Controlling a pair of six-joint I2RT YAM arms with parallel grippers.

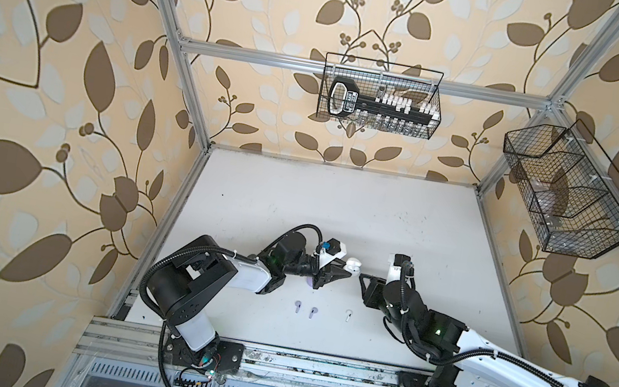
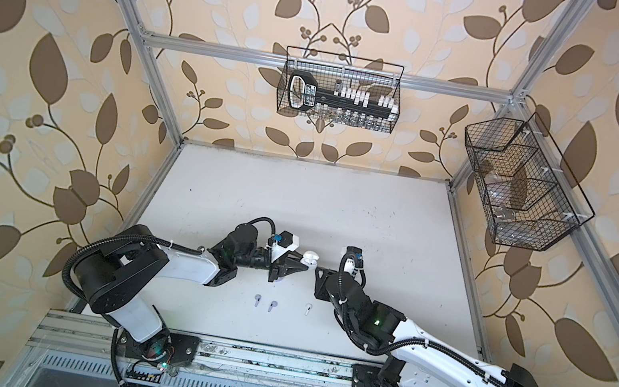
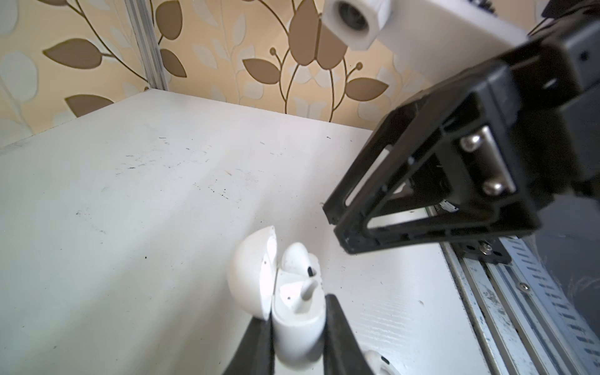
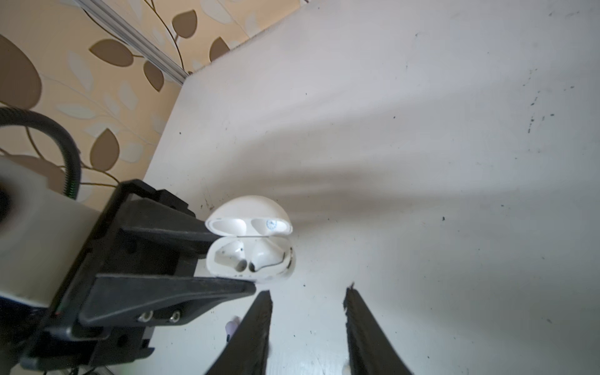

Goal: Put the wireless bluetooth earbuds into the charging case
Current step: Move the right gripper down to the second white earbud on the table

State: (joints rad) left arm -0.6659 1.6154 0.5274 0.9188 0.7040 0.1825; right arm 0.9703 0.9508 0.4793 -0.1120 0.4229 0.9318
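Nearest front rail: pale lilac stemmed plastic earbud point(image 1: 297, 306), second lilac earbud point(image 1: 312, 311) just beside, white stemmed plastic earbud point(image 1: 347, 314) near, all loose on white tabletop point(image 1: 298, 201). Further back: left gripper point(image 4: 232, 263) clenched on round white plastic charging case point(image 4: 250, 227), lid up, another white earbud point(image 4: 264, 256) seated inside. Right gripper point(image 4: 307, 292) released, empty, just beside case.

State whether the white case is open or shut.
Open: the case has its lid hinged back, one earbud seated inside.
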